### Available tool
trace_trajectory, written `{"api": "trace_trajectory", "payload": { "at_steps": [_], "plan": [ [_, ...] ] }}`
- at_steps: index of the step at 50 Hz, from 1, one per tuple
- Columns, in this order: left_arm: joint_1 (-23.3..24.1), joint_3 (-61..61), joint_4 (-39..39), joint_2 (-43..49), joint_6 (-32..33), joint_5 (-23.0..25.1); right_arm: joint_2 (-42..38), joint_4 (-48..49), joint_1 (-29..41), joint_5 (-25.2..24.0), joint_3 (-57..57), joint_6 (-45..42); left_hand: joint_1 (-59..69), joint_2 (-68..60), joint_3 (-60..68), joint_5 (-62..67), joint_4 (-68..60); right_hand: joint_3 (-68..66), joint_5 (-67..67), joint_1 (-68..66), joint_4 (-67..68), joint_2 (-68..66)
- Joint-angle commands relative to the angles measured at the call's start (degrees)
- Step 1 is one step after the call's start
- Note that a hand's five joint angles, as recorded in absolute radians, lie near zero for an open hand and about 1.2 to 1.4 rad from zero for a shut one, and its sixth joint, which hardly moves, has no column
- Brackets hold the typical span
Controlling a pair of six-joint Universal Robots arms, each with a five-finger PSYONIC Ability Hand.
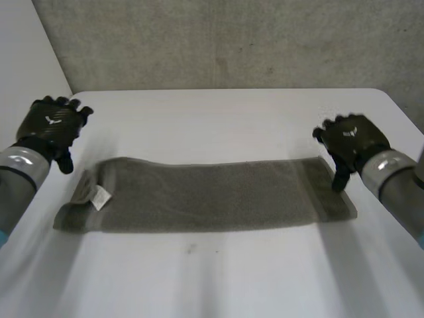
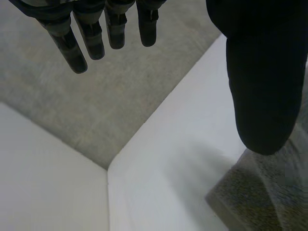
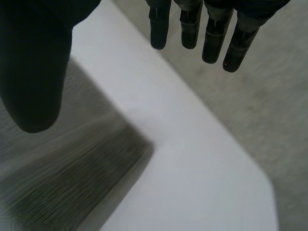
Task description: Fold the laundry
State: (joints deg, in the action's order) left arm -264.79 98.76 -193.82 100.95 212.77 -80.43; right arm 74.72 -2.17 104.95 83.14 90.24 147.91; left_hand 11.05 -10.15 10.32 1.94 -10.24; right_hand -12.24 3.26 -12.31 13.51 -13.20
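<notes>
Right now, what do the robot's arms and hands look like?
The left hand and right hand are black, each with a white mark on its back. Fingers are slim and segmented. The arms are grey cylinders with shiny wrist bands.

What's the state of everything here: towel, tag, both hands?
towel: lies flat on the table as a long strip, held by neither hand.
tag: white, face up on the towel's left end.
left hand: open, fingers straight, near the towel's left end.
right hand: open, fingers straight, at the towel's right end.
</notes>
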Motion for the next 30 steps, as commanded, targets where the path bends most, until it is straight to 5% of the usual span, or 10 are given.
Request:
{"api": "trace_trajectory", "payload": {
  "at_steps": [1, 9, 18, 30],
  "plan": [
    [-4.3, -0.8, 0.7, 1.0, -6.7, 1.4, 2.3, 1.2, -5.0, -4.0, 7.9, -0.3, -0.3, -0.6, 0.4, -1.2, -0.5, 2.2, -3.3, 2.3, -3.5, 3.2],
    [-4.4, -7.3, 0.5, 11.6, -4.4, 1.4, 2.1, 4.9, -5.0, -4.7, 10.6, -0.3, -0.2, -0.7, 0.6, -1.0, -0.6, 2.2, -3.3, 2.3, -3.5, 3.2],
    [-4.2, -5.2, 1.0, 10.6, -5.4, 1.8, 1.3, 6.7, -5.9, -5.2, 11.4, -0.5, 0.0, -0.9, 0.7, -0.9, -0.8, 1.5, -2.5, 1.5, -2.8, 2.4],
    [-1.5, 1.5, 0.2, 6.5, -8.0, 2.2, -5.5, 7.1, -7.3, -5.2, 10.8, -1.4, -0.3, -0.6, 0.4, -1.2, -0.5, -15.7, 14.7, -15.6, 14.4, -14.7]
  ]
}}
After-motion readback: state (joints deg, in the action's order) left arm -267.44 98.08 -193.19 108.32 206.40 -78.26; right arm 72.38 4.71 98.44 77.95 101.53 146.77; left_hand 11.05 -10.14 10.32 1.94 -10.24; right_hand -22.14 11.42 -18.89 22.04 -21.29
